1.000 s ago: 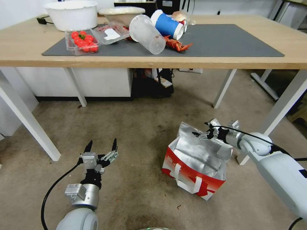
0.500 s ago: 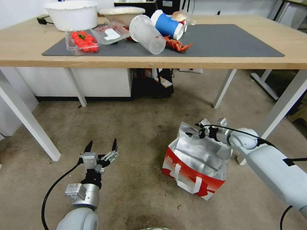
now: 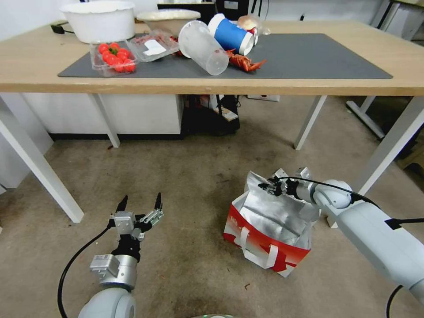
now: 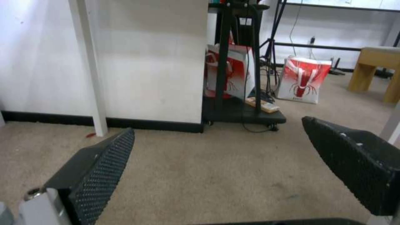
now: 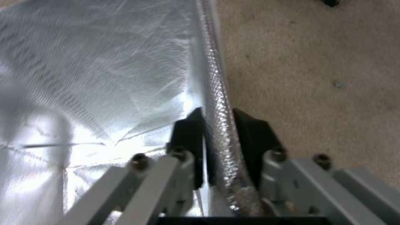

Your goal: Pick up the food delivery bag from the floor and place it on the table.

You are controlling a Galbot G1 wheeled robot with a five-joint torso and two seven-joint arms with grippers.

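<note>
The food delivery bag (image 3: 269, 229) stands on the carpet at the right, white with red trim, its silver foil lining open upward. My right gripper (image 3: 266, 186) is at the bag's far top edge and shut on it. In the right wrist view the foil rim (image 5: 217, 103) is pinched between the two black fingers (image 5: 189, 131). My left gripper (image 3: 138, 201) hovers low over the carpet to the bag's left, open, its pads (image 4: 104, 165) wide apart with nothing between them. The table (image 3: 35, 66) with its dark grey mat (image 3: 309, 55) stretches across the back.
On the mat's left part lie a tomato tray (image 3: 113, 57), a clear cup (image 3: 203, 47) on its side, a blue cup (image 3: 230, 35) and a red crayfish (image 3: 245, 62). White bowls (image 3: 99, 20) stand behind. White table legs (image 3: 39, 170) flank the carpet. Other red-and-white bags (image 4: 303, 79) stand under the table.
My right gripper has moved left along the bag's top edge and slightly lower, and now grips the foil rim. The left arm has not moved.
</note>
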